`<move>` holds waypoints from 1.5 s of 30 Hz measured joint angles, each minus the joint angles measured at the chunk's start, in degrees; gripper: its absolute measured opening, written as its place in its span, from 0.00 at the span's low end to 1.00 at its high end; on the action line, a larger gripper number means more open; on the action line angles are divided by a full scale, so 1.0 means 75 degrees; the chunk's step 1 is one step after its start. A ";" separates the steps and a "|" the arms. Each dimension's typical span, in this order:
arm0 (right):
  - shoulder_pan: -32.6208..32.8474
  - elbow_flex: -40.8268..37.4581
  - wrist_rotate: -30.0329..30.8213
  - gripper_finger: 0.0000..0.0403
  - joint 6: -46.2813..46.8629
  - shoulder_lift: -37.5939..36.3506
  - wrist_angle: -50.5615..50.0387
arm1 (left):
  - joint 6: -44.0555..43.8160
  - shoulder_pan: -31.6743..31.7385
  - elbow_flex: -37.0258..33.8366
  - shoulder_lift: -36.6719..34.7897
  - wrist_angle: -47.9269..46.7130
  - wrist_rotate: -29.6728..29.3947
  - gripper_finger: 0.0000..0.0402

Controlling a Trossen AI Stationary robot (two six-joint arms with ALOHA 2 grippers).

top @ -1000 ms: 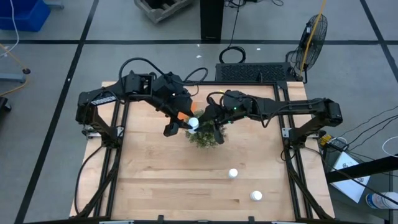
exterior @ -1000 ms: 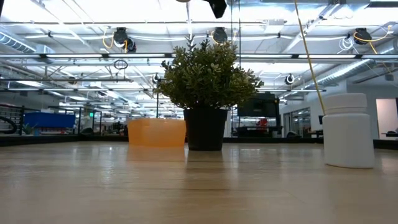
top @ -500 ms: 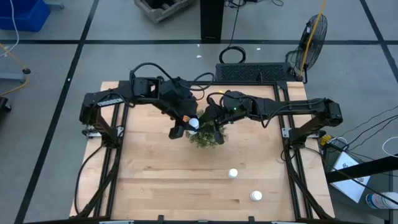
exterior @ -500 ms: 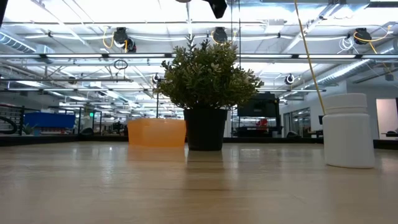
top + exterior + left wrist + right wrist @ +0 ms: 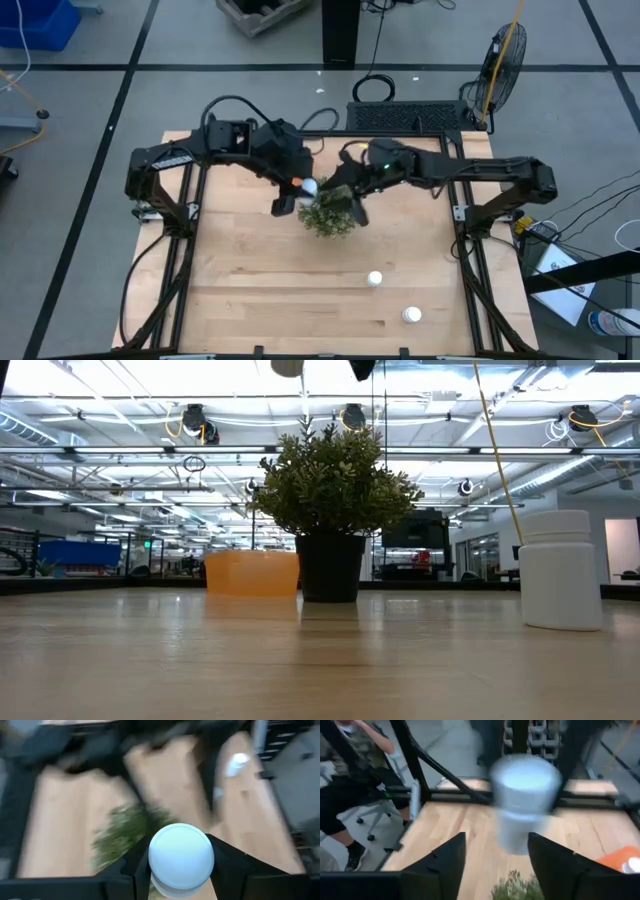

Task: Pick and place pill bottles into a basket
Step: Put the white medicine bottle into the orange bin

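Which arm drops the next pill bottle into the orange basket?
Left. The left tool is shut on a small white cylindrical pill bottle near the orange plastic basket; the right tool is open, empty.

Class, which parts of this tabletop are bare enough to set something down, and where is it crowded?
Bare: the wooden table left of the two loose pill bottles, and right of the plant. Crowded: around the plant, where both claws meet, the left claw holding a pill bottle.

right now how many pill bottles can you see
3: one held in the left gripper above the plant, at; two standing on the table, at and. Others may be hidden.
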 joint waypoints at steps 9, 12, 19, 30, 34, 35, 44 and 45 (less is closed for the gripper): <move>-0.0478 0.0003 0.0581 0.64 -0.0419 -0.1199 -0.1602 | 0.0682 0.1106 -0.0197 -0.0061 -0.0510 -0.0996 0.40; -0.0464 0.0000 0.0564 0.63 -0.0277 -0.1416 -0.2110 | 0.0849 0.1597 -0.0687 -0.0025 -0.0280 -0.0969 0.40; -0.0207 0.0000 0.0553 0.60 0.0139 -0.1787 -0.2499 | 0.1120 0.2681 -0.2326 -0.0033 0.1192 -0.0533 0.40; -0.0042 0.0000 0.0586 0.56 0.0157 -0.2276 -0.2950 | 0.1343 0.3503 -0.4710 -0.0042 0.3667 0.0395 0.40; -0.0042 0.0000 0.0769 0.56 0.0192 -0.2362 -0.3136 | 0.1286 0.3616 -0.5372 -0.0102 0.4183 0.0478 0.40; -0.0042 0.0000 0.0774 0.56 0.0195 -0.2365 -0.3116 | 0.1283 0.3644 -0.5542 -0.0132 0.4311 0.0485 0.40; -0.0042 0.0000 0.0788 0.56 0.0216 -0.2435 -0.3290 | 0.0984 0.3909 -0.7070 -0.0502 0.5984 0.0497 0.40; -0.0042 0.0000 0.0788 0.56 0.0217 -0.2437 -0.3286 | 0.0946 0.3922 -0.7238 -0.0527 0.6114 0.0520 0.40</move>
